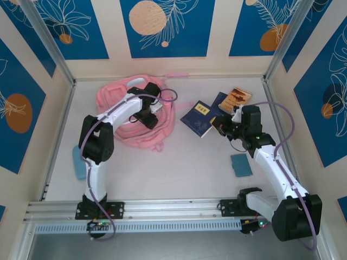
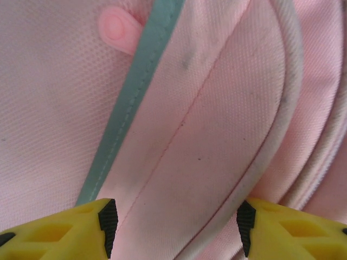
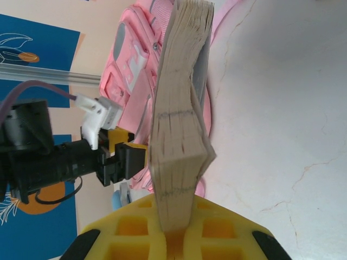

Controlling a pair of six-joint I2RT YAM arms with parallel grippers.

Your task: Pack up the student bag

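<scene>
Top external view: large soft pink fabric student bag (image 1: 115, 97) lies far-left on the tabletop (image 1: 179, 168), left claw (image 1: 147, 120) half-spread astride its piped flap, presumably to open it, while right claw (image 1: 219, 125) clamps a thick dark-blue-covered book (image 3: 179, 108) edgewise for insertion.

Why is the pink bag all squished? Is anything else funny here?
The student bag lies slumped in a crumpled heap, and its cloth shows small dark smudges. The right gripper pinches a thick book by its page edge, squeezing that end narrower than the rest.
</scene>
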